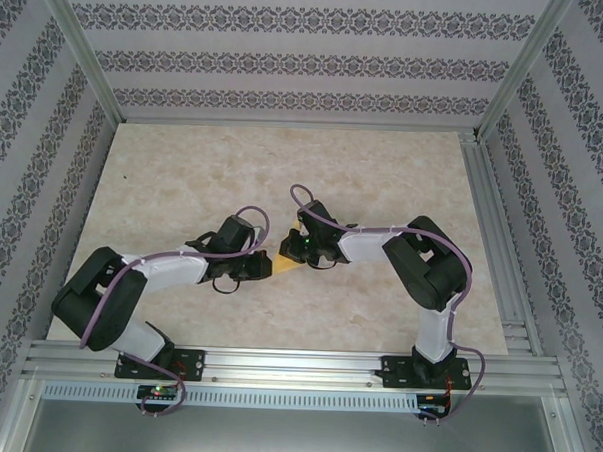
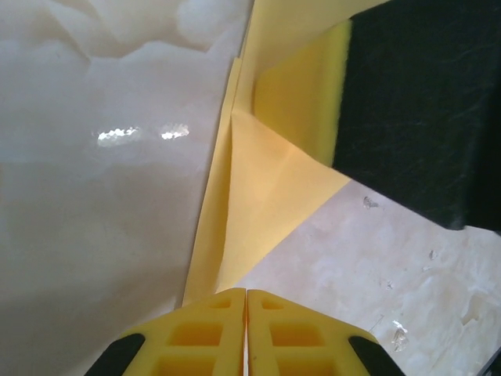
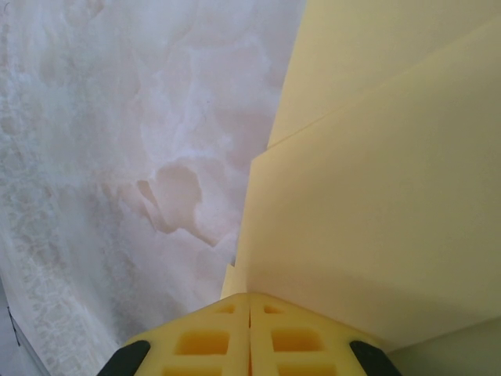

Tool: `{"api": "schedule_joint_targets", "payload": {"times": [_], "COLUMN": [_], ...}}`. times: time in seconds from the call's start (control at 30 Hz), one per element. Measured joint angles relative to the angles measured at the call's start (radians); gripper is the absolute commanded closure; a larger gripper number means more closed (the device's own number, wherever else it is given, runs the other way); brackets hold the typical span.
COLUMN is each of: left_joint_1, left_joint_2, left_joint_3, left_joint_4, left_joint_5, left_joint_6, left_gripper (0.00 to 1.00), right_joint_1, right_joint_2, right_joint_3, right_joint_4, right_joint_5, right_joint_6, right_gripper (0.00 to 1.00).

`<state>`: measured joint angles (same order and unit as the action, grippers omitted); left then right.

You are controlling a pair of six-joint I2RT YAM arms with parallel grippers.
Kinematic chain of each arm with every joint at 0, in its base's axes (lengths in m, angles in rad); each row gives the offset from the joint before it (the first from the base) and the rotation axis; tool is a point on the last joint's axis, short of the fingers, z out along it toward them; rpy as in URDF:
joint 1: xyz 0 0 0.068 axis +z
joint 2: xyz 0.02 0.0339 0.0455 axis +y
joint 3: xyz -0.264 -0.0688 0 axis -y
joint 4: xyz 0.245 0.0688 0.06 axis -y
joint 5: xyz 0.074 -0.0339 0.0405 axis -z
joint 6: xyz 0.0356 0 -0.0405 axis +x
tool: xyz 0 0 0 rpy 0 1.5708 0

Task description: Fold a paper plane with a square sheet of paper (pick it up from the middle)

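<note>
The left claw [image 2: 246, 296] is holding its fingers together, clamping the folded sheet of paper [image 2: 266, 188], which is rising straight ahead of its tips. The right claw [image 3: 249, 299] is pinching the same sheet, which is spreading ahead-right over the table [image 3: 117, 157].
</note>
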<state>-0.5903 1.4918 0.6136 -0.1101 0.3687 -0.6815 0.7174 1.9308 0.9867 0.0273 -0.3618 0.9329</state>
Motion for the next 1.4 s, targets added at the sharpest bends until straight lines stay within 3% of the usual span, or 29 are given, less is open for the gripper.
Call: {"api": "schedule_joint_targets", "payload": {"times": [0.33, 0.8, 1.4], "left_joint_1": [-0.002, -0.002, -0.001], "left_joint_2": [0.044, -0.007, 0.035], "left_joint_3": [0.009, 0.010, 0.004], "left_joint_4": [-0.019, 0.005, 0.013], "left_joint_5": [-0.034, -0.016, -0.061], "left_joint_6": [0.001, -0.005, -0.006], "left_gripper": [0.92, 0.89, 0.93], "right_joint_1": [0.000, 0.000, 0.000], "right_joint_2": [0.005, 0.010, 0.010], "right_joint_3": [0.006, 0.011, 0.011], "right_joint_4": [0.000, 0.000, 0.003], "right_joint_5": [-0.001, -0.004, -0.004], "right_joint_6": [0.000, 0.000, 0.000], "right_gripper": [0.93, 0.93, 0.93]}}
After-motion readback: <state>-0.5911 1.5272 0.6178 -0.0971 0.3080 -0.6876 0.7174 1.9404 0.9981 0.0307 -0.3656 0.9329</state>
